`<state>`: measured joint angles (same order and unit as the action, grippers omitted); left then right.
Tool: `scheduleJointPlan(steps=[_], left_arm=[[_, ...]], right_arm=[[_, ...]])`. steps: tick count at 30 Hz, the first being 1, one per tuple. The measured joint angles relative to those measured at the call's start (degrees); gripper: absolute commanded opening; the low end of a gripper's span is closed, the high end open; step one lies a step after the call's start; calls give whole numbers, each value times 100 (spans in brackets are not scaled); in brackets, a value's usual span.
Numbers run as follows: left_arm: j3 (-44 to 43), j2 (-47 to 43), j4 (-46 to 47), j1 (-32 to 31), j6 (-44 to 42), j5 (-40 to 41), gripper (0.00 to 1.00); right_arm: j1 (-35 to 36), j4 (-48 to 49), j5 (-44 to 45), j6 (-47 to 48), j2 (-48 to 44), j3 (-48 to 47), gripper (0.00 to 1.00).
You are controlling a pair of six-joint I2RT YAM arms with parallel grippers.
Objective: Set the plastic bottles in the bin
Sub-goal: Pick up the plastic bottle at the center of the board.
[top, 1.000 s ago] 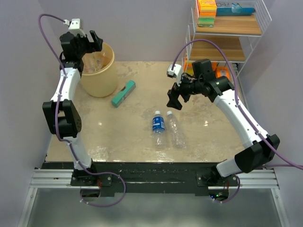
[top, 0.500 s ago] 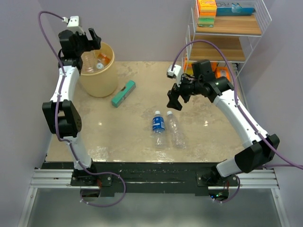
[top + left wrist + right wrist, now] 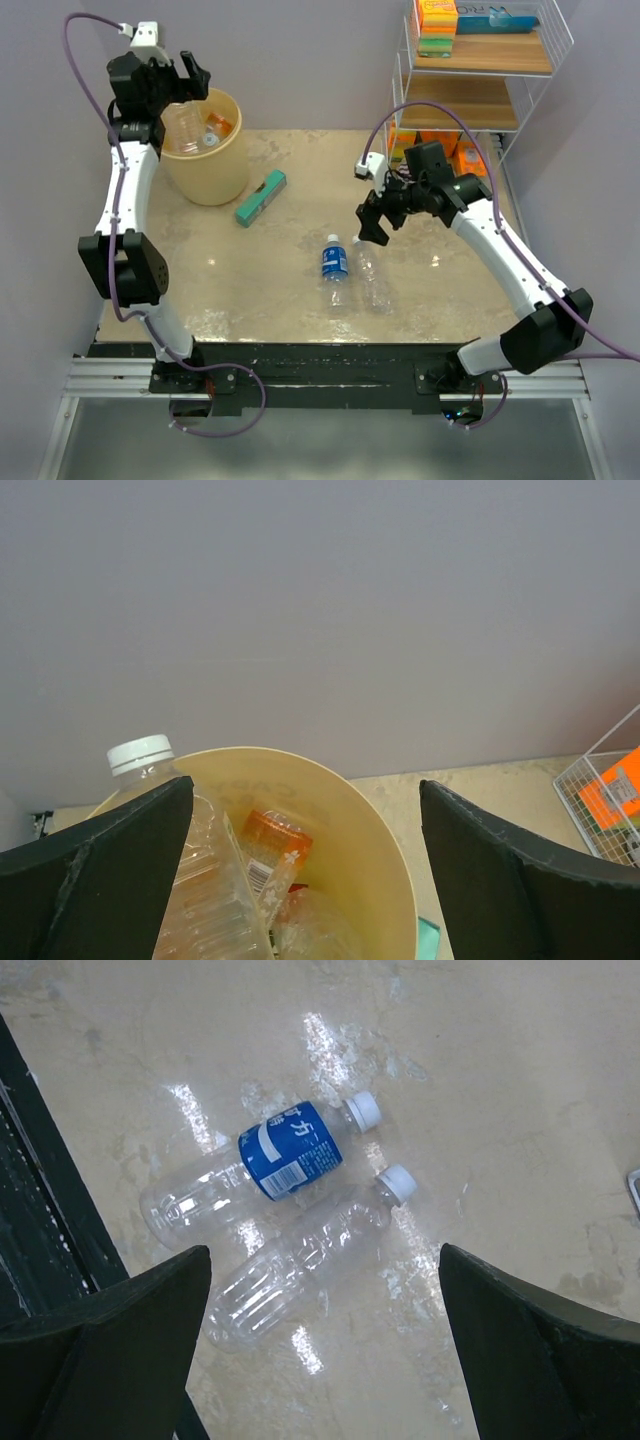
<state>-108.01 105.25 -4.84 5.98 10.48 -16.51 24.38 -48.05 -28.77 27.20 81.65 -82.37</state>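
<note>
Two plastic bottles are seen lying on their sides on the table (image 3: 450,290), near its middle: a blue-labelled bottle (image 3: 285,1150) and, just to its right and touching or almost touching it, a clear bottle (image 3: 300,1260). The white caps of both are turned toward the far edge. Both appear empty, so they are judged light and thin-walled. They are likely to dent under a hard squeeze, and the round, glossy bodies may roll or slip. A hold across the mid-body, at the label band of the blue one, is judged best, with the jaws set across the long axis. The pair lies close, so a finger may nudge the neighbour.

The right gripper (image 3: 371,224) is held above and just beyond the caps, its jaws spread fully and nothing between them.

The bin (image 3: 215,170) stands at the far left corner. A white-capped clear bottle (image 3: 200,880) and an orange bottle (image 3: 272,845) are seen inside it among others. The left gripper (image 3: 193,78) hangs over the bin's far-left rim, jaws wide apart and empty.

A teal box (image 3: 261,197) lies just right of the bin, and a wire rack (image 3: 480,60) stands at the far right.
</note>
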Motion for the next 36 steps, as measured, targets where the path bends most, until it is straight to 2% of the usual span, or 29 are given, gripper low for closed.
scheduleJointPlan(steps=[10,25,36], left_arm=[[417,-1143,-118,0,-306,-238,99],[2396,-3486,-686,2,-1113,-584,99],[3515,-4706,-1318,4,-1659,-870,99]], right_arm=[[0,109,527,-46,-153,861,99],[0,350,1073,-173,-50,1539,99],[0,448,1303,-282,138,1620,99]])
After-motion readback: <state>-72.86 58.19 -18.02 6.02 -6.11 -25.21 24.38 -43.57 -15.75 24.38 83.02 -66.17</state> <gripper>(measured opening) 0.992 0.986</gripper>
